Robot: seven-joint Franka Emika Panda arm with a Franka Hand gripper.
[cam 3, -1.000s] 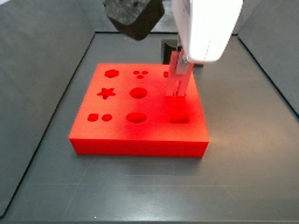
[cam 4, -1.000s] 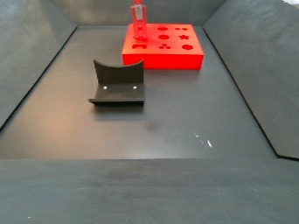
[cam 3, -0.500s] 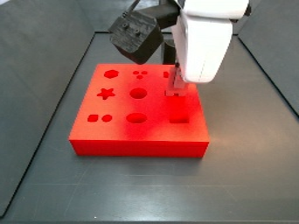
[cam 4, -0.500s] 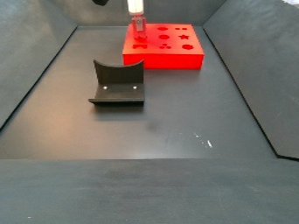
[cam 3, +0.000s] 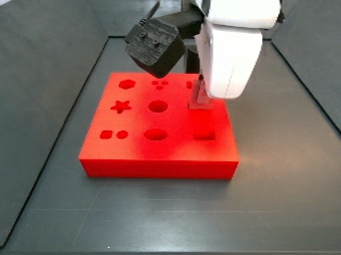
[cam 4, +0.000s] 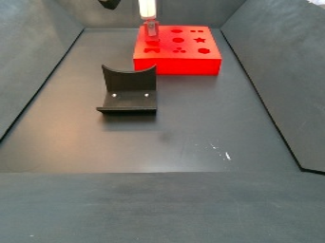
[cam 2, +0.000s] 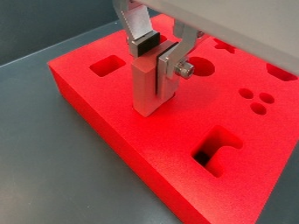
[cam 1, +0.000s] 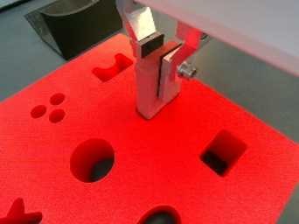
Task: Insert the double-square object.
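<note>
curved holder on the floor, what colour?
Dark grey, clearest in a side view: the curved holder, far from the hand at the red block.

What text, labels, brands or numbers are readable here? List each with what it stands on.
None: no words, numbers or logos are readable in any view. The red block, the double-square object between the fingers of the gripper, and the dark holder are unmarked.

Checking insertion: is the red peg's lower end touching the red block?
Touching. In both wrist views the red peg, held in the hand, meets the red block with no gap; depth unclear.
</note>
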